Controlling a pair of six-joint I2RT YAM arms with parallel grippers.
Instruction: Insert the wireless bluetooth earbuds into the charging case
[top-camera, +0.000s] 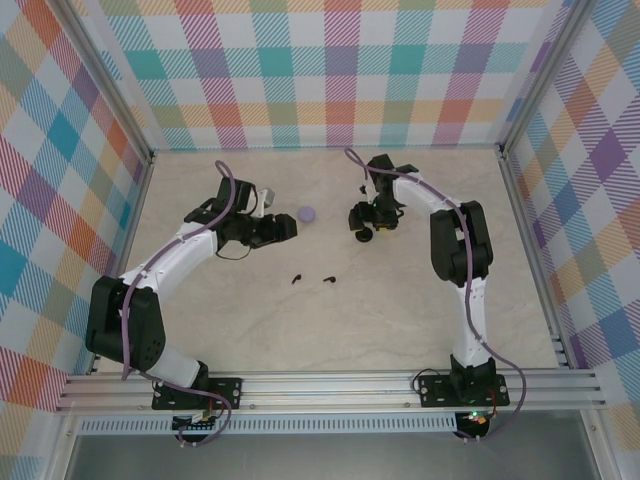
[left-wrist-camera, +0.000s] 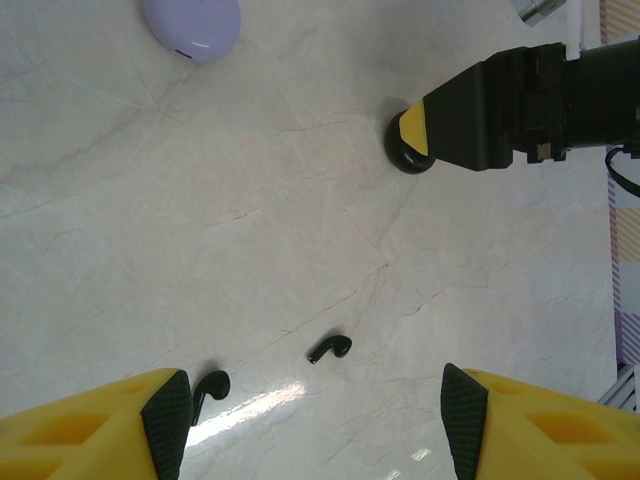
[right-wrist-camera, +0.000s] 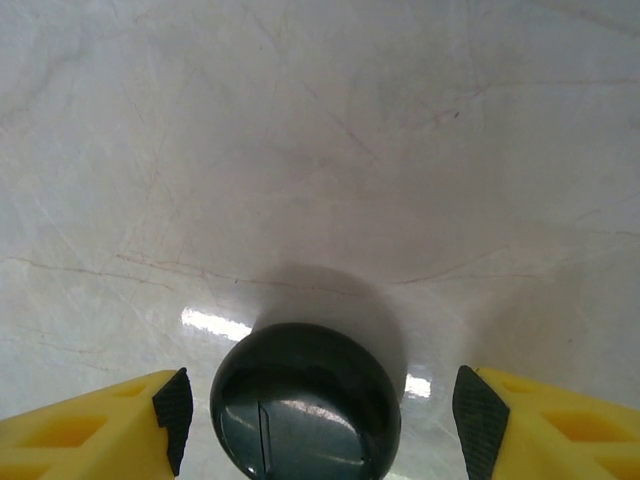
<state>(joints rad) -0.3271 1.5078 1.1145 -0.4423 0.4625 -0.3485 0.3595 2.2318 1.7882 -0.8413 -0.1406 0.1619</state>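
Note:
Two black earbuds with short stems lie loose on the marble table, one (left-wrist-camera: 330, 348) ahead of my left gripper (left-wrist-camera: 315, 425) and one (left-wrist-camera: 210, 388) close by its left fingertip (left-wrist-camera: 168, 415). From above, the two earbuds (top-camera: 296, 278) (top-camera: 328, 280) lie mid-table, nearer than both grippers. My left gripper (top-camera: 287, 228) is open and holds nothing. A round black charging case (right-wrist-camera: 305, 405) sits on the table between the jaws of my right gripper (right-wrist-camera: 320, 420), which is open with a gap on each side. A closed lilac case (top-camera: 306, 213) lies between the two grippers.
In the left wrist view, the right gripper's (left-wrist-camera: 500, 105) yellow-tipped finger partly covers the black case (left-wrist-camera: 408, 158), and the lilac case (left-wrist-camera: 190, 25) lies at the far left. Checked walls (top-camera: 320, 70) enclose the table on three sides.

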